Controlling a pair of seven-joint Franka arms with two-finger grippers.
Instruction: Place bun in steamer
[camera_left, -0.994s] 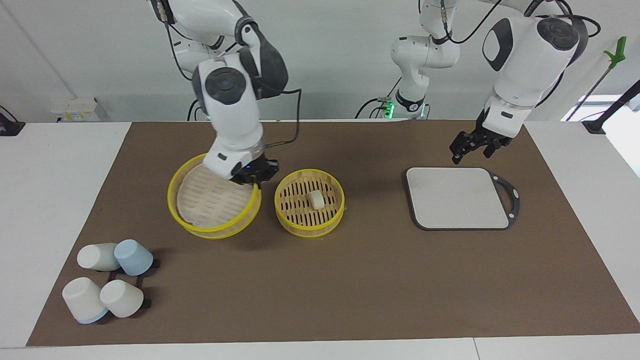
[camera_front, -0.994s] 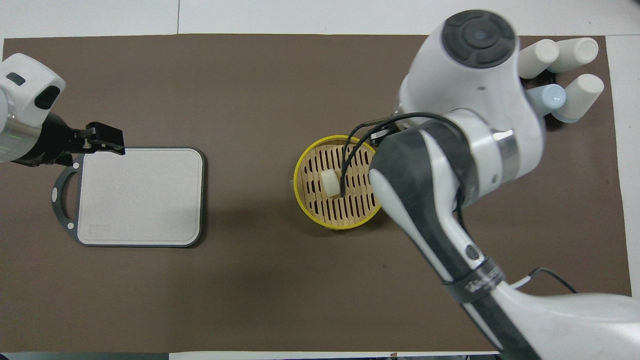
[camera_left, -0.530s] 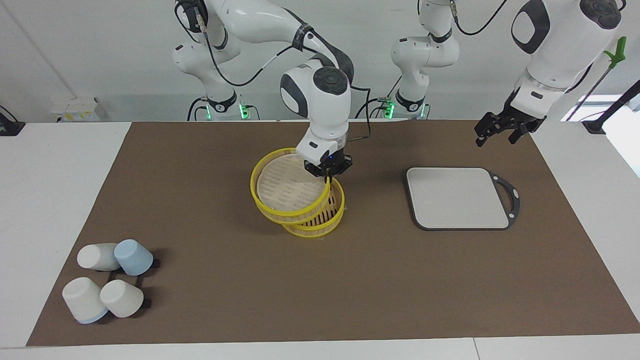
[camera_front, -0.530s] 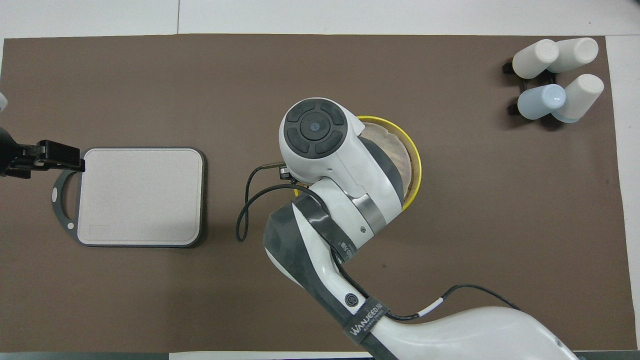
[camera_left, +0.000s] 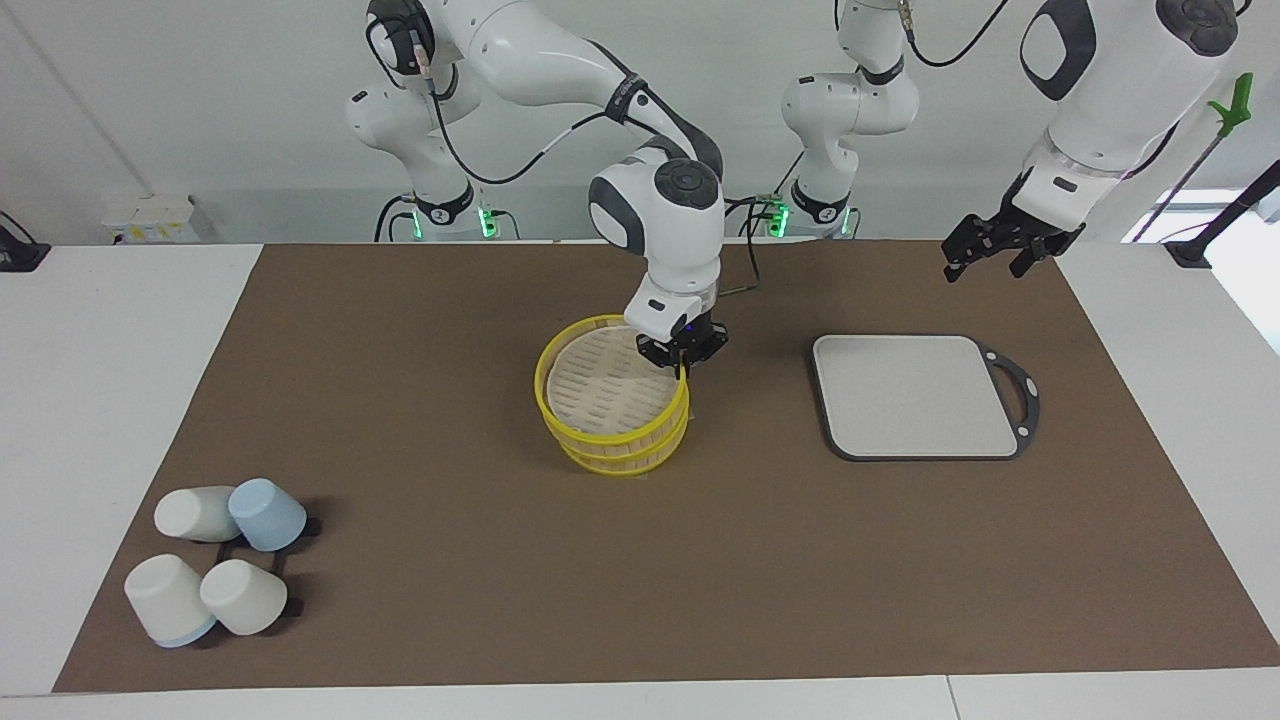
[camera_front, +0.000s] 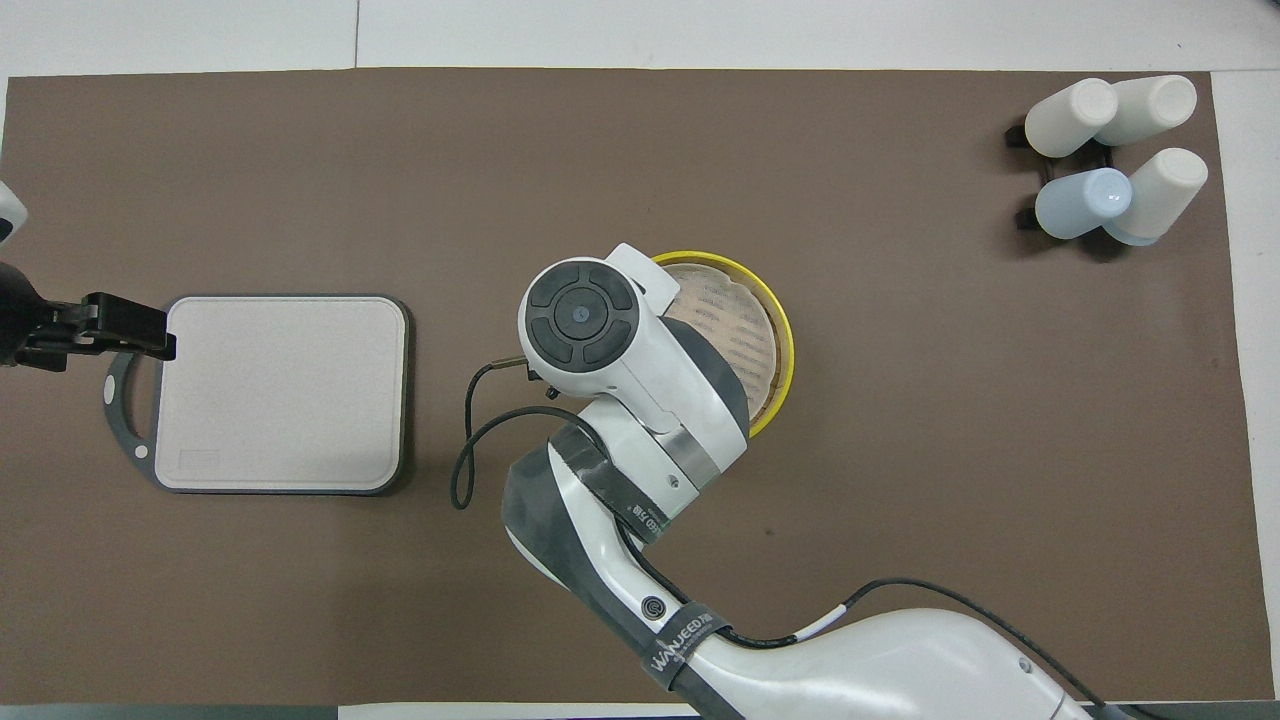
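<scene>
**Lid going onto the steamer, bun out of sight beneath it**

In the facing view, the right gripper (camera_left: 683, 352) pinches the rim of the round yellow-rimmed slatted bamboo lid (camera_left: 605, 385) at the edge toward the left arm's end of the table. The lid sits almost squarely over the round yellow-rimmed bamboo steamer basket (camera_left: 625, 455), slightly tilted, its gripped edge a little higher; whether it already rests on the basket rim I cannot tell. The small cream-white bun does not show; I judge it lies in the basket under the lid. The left gripper (camera_left: 985, 248), fingers spread and holding nothing, waits in the air over the mat near the grey square board with a black handle (camera_left: 915, 395), which lies beside the steamer toward the left arm's end. Four white and pale-blue cups (camera_left: 215, 560) lie well apart from the steamer, at the right arm's end.

In the overhead view, the right arm covers much of the steamer; only part of the lid (camera_front: 735, 325) shows. The left gripper (camera_front: 140, 330) hangs just at the board's (camera_front: 280, 395) handle edge.

The step in hand looks like closing the steamer. The next move calls for levelling the lid, lowering it until it seats all round, then releasing the rim without dragging the lid sideways.
</scene>
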